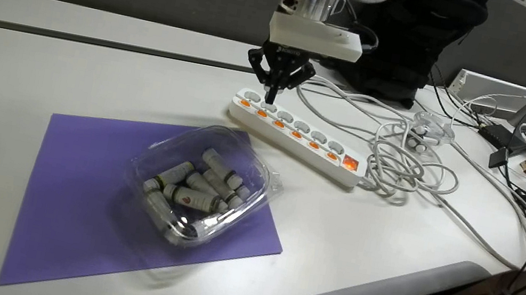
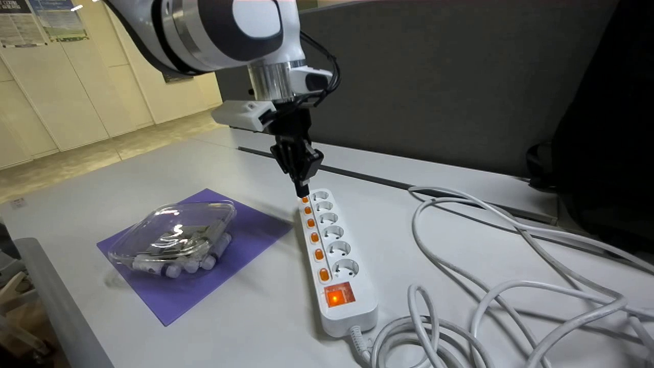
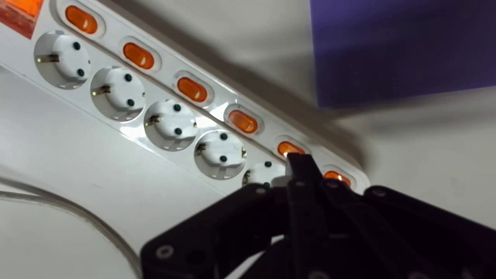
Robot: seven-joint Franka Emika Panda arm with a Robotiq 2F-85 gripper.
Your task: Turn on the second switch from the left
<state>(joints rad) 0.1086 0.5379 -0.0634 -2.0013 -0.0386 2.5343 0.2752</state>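
One gripper (image 1: 270, 98), jaws together (presumably for prodding), points down near the second switch (image 3: 288, 147) on the power strip (image 1: 285, 141).

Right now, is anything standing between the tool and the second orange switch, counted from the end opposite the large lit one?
Nothing visible. The tool points down close to that switch, partly covering it in the wrist view; the clear container and purple sheet lie off to the side. Contact is unclear.
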